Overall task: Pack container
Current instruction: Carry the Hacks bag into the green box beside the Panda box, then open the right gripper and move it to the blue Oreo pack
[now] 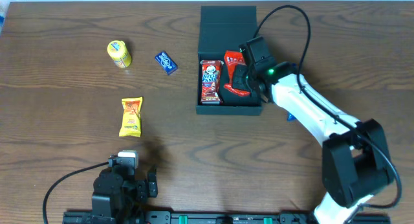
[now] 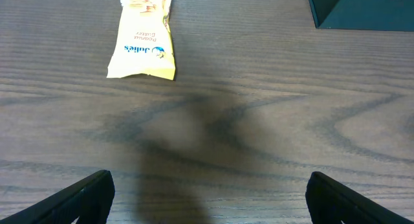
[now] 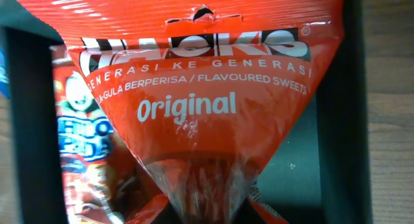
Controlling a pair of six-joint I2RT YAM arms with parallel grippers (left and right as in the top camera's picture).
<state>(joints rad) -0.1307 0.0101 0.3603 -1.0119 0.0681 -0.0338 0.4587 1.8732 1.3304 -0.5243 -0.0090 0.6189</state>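
Note:
The dark teal container (image 1: 253,106) stands open at the back centre of the table, its flap lid (image 1: 228,20) laid back. Inside it lie a brown-red snack packet (image 1: 211,81) and a red "Hacks Original" sweets packet (image 1: 233,58). My right gripper (image 1: 239,78) hangs over the box's right half, shut on the red packet. In the right wrist view the packet (image 3: 207,88) fills the frame, its end pinched in my right gripper (image 3: 210,208), with the container wall (image 3: 339,120) on the right. My left gripper (image 1: 139,185) rests open near the front edge, fingers (image 2: 84,198) wide apart over bare wood.
Outside the box lie a yellow Julie's packet (image 1: 131,116), a round yellow packet (image 1: 119,54) and a small blue packet (image 1: 167,62). Something blue (image 1: 291,115) shows under the right arm. The Julie's packet (image 2: 143,36) lies ahead of the left gripper, the container corner (image 2: 362,10) at far right.

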